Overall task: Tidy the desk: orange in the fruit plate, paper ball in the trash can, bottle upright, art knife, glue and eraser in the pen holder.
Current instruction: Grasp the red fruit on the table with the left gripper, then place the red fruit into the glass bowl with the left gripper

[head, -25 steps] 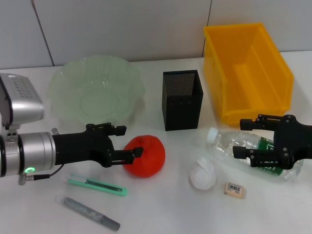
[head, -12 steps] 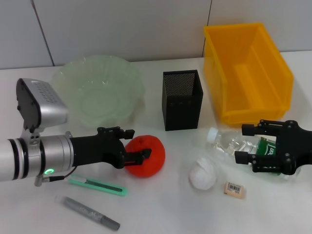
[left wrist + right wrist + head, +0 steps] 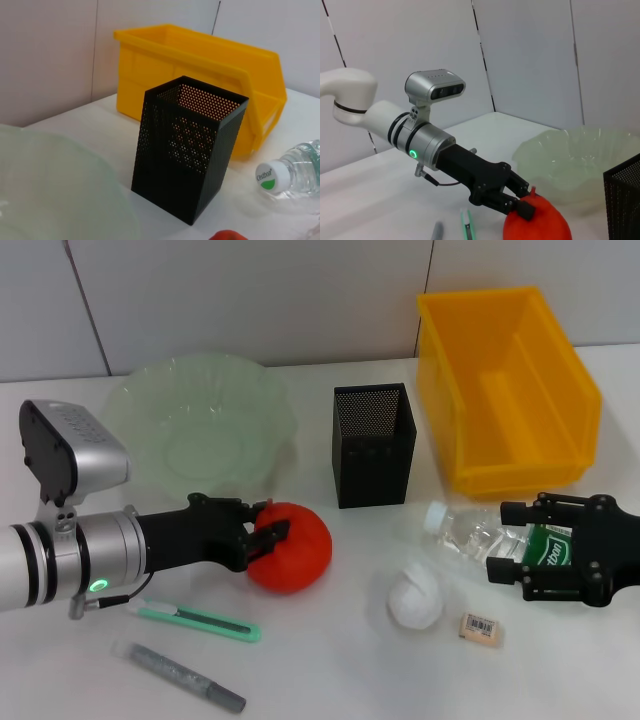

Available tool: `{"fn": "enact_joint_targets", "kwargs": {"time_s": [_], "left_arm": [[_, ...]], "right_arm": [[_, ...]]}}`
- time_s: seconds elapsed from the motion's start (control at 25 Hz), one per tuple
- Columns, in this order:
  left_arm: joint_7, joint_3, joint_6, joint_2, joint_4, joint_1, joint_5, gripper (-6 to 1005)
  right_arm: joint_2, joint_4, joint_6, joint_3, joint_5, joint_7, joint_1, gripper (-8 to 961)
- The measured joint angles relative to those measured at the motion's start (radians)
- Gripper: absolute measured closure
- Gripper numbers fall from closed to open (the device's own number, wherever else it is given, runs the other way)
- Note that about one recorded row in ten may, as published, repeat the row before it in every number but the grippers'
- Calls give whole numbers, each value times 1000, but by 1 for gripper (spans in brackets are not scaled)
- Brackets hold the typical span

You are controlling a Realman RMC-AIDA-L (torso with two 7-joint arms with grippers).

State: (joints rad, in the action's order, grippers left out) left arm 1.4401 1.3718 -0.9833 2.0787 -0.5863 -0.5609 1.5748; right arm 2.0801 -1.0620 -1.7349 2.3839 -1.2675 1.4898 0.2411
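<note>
The orange (image 3: 298, 550) sits in front of the fruit plate (image 3: 130, 405), and my left gripper (image 3: 268, 532) is shut on its near-left side. The right wrist view shows the gripper (image 3: 522, 202) clamped on the orange (image 3: 542, 225). The bottle (image 3: 462, 530) lies on its side in front of the trash can (image 3: 520, 468), white cap toward the pen holder (image 3: 373, 445). My right gripper (image 3: 505, 540) stands open well above the bottle. Paper ball (image 3: 415, 600), eraser (image 3: 480, 627), art knife (image 3: 200, 620) and glue (image 3: 185, 675) lie on the table.
The pen holder (image 3: 187, 150) stands between the plate (image 3: 50, 195) and the yellow bin (image 3: 200, 55), with the bottle's cap (image 3: 270, 176) close by. Knife (image 3: 467, 225) and glue (image 3: 436, 231) lie just below my left arm. A grey wall runs behind everything.
My left gripper has closed in on the orange, which has shifted slightly up and toward the plate. My right gripper has slid a little to the right above the bottle.
</note>
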Motion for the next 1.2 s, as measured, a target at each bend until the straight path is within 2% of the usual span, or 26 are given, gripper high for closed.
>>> {"fn": "enact_joint_targets", "kwargs": {"time_s": [0.24,0.44,0.6,0.72,0.84,0.92,1.2], "left_arm": [[0,3,-16,0,0,4,-2,656],[-2,2,-89,-1,-8,13,-26,784],[-6,-4,-129,-5,-50,38,-50,814],[3,-9,-160,-9,-177,108,-84,836],[9,-16,-171,-10,-236,140,-99,858],[15,-53,-174,-11,-314,179,-125,873],[4,-147,-141,-9,-300,165,-176,911]], "right_arm": [[0,4,0,0,-1,-5,0,184],[0,6,2,0,1,-6,-2,184],[0,15,3,1,2,-8,-3,184],[0,25,5,2,3,-9,-3,185],[-1,29,6,2,3,-9,-3,185],[-1,31,7,1,3,-9,-3,185],[-2,31,5,1,4,-10,-3,186]]}}
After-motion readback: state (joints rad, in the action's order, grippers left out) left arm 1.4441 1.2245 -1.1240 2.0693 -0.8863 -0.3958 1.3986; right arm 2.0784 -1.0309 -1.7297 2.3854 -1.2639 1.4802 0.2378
